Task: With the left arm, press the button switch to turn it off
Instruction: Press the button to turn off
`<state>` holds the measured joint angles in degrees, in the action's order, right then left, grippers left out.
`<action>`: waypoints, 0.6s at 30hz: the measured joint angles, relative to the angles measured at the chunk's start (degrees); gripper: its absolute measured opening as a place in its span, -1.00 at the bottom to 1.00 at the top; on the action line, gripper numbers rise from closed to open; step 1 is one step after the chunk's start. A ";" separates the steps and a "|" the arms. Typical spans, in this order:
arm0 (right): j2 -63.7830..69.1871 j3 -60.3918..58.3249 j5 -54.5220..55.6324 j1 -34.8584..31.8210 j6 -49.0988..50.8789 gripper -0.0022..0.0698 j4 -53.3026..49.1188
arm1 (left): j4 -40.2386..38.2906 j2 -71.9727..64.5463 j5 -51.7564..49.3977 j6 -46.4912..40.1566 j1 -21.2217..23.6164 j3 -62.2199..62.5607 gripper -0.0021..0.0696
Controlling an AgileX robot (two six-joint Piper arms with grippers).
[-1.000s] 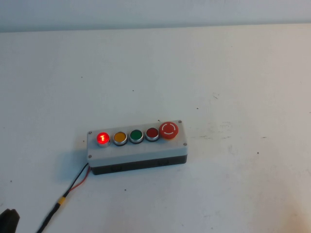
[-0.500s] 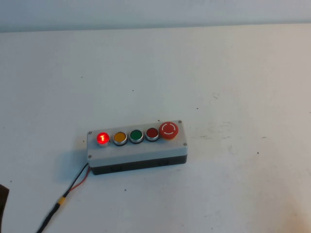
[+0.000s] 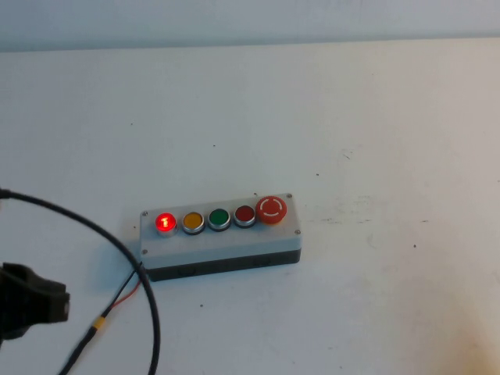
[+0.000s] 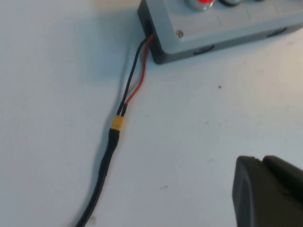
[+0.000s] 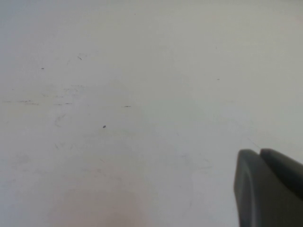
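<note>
Left arm [image 3: 31,301] has entered at near left, cable looping; left gripper [image 4: 270,189] looks closed, short of the button switch [image 3: 165,222], still lit at the box's left end. Right gripper [image 5: 270,187] looks closed, parked over bare bench [image 5: 118,94].

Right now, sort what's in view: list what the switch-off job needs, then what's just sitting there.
Needed:
- button switch, glowing red, at the left end of the grey box
- left tool, high over the table short of the box
- left arm, at the table's left edge

Idle:
- yellow button, green button, dark red button, mushroom stop button
- box's wire lead
- right tool, over bare table
</note>
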<state>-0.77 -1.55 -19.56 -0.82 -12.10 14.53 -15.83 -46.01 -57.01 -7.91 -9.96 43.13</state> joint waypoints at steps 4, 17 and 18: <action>0.00 0.00 0.00 0.00 0.00 -0.98 0.00 | 0.15 -10.74 -4.08 -3.17 -0.18 6.22 -0.95; 0.00 0.00 0.00 0.00 0.00 -0.98 0.00 | 9.42 -35.49 -7.68 -2.50 -14.91 25.89 -0.95; 0.00 0.00 0.00 0.00 0.00 -0.98 0.00 | 9.57 -36.78 -8.31 -2.41 -15.21 27.39 -0.95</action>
<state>-0.77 -1.55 -19.56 -0.82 -12.10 14.53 -6.25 -82.79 -65.31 -10.32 -25.17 70.52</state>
